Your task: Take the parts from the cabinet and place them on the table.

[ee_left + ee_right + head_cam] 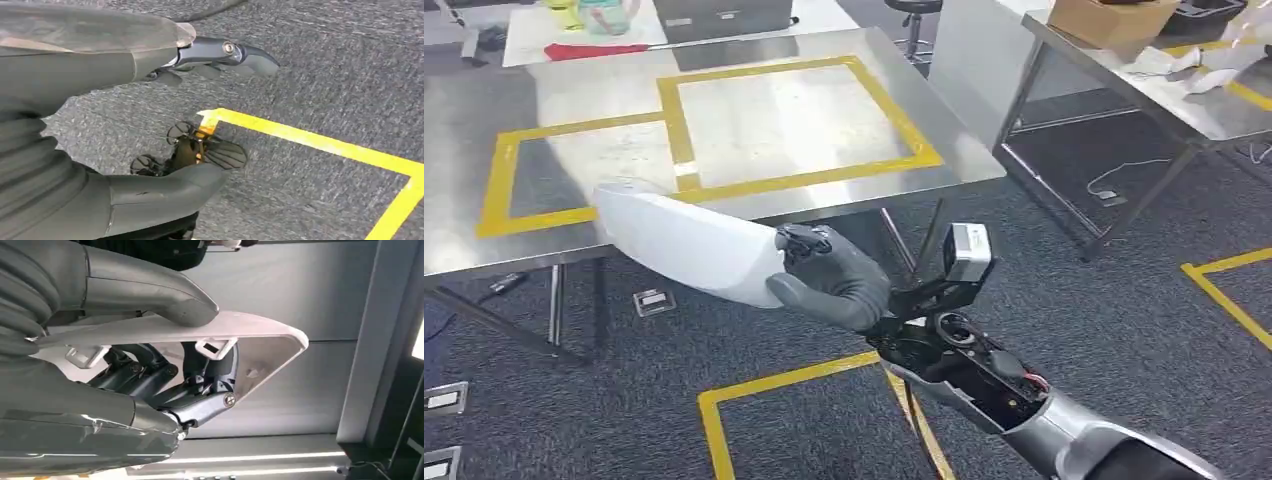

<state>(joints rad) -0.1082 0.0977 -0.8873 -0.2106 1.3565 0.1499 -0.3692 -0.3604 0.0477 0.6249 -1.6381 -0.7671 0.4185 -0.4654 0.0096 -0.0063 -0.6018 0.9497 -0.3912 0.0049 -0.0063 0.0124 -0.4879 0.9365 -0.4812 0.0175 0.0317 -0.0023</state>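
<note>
The steel table (754, 120) serves as the landmark here, its top marked with rectangles of yellow tape (674, 120). At the table's far left corner a red cloth (594, 50) lies on a lighter surface behind it, and below the table's left end small metal floor plates (654, 300) sit in the dark carpet. Across the table's near edge, left of centre, juts the white part (689, 245), a long curved plastic shell whose rounded far end overlaps the table edge and the near strip of tape while its near end is in the robot's grasp; whether it touches the tabletop or is just above it cannot be told. The right hand (829, 285) holds that near end in front of the table's near edge, thumb pressed on the outer face and the darker fingers (200, 385) curled into the hollow inner side among the small clips. Beyond the table's right end stands a second steel bench (1144, 90) bearing a cardboard box (1109, 20). The left hand (150, 120) hangs over carpet by a corner of yellow floor tape (310, 142), holding nothing, with its thumb (170, 192) and fingers (225, 50) set well apart.
</note>
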